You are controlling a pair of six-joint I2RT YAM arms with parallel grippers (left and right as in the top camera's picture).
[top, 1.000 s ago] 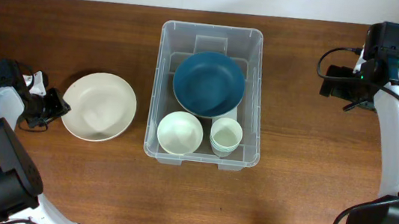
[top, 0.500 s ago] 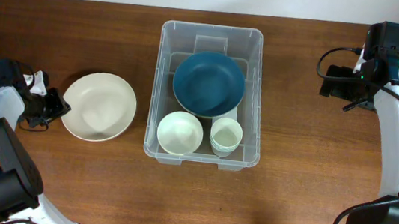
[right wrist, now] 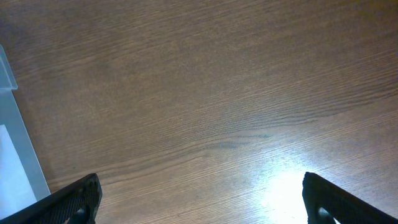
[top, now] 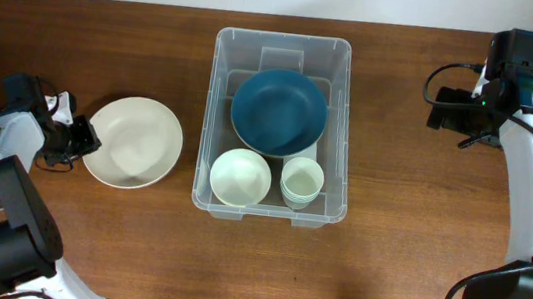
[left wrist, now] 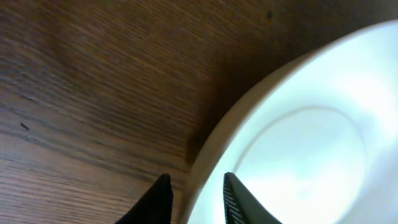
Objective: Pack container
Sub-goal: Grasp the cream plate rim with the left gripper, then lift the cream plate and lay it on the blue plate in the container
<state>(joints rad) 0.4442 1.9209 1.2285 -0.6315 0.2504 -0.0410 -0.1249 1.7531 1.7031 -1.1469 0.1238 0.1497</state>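
Fingers of the left gripper [left wrist: 194, 200] stand narrowly apart, straddling the rim of a round, glossy cream bowl [top: 133, 142] without visibly pinching it. Mid-table sits the clear rectangular plastic container [top: 212, 113] — inside it a dark blue dish [top: 279, 111], a pale green bowl [top: 240, 177] and a pale green cup [top: 301, 182]. Far right, the right gripper [right wrist: 202, 202] gapes wide and empty over the grained brown wooden table [top: 384, 264].
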